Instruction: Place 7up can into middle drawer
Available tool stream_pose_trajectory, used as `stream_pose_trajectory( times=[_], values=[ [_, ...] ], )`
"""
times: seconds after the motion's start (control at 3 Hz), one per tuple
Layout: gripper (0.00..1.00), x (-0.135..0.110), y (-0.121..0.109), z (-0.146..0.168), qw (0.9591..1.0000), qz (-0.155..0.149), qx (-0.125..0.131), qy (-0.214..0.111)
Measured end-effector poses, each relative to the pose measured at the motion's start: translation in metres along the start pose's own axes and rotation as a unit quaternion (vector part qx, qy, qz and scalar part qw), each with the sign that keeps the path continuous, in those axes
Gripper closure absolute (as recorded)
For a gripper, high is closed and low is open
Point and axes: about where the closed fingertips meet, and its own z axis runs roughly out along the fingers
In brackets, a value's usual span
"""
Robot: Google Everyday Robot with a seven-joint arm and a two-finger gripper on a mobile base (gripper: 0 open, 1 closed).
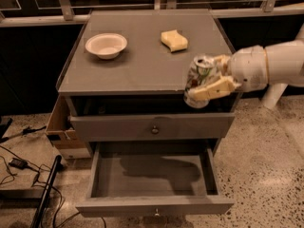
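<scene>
At the front right corner of the table (142, 68), the pincer (207, 79) is clamped on the 7up can (197, 75). One pale finger (211, 89) crosses the can's lower side and the other sits behind its upper part, near the silver top. The can is tilted, its top leaning away from the front edge, and its lower end hangs just past that edge, over the strip of dark gap below the tabletop. Its base does not touch the table. The white arm (270, 68) reaches in from the right side of the view.

Below, the middle drawer (123, 205) is pulled well out toward the camera, its grey floor bare apart from a dark shadow across the back half. Its small round knob (156, 213) shows at the bottom of the flat front. The can is above and to the right of this drawer's opening, well apart from it.

The upper drawer (114, 126) is shut, with its own metal knob (155, 129) at the centre.

On the tabletop, a white bowl (106, 45) stands at the back left and a yellow sponge (174, 40) lies at the back right, both well apart from the can. A cardboard box (59, 127) sits against the table's left side, and black cables (23, 167) trail over the speckled floor (266, 165) beside it.
</scene>
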Motion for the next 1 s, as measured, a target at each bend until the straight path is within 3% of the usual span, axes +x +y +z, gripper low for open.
stream_pose_trajectory(
  times=[0.67, 1.0],
  values=[
    [1.00, 0.097, 0.090, 0.031, 0.9996, 0.007, -0.017, 0.020],
    [1.00, 0.095, 0.088, 0.031, 0.9997, 0.006, -0.017, 0.020]
  ],
)
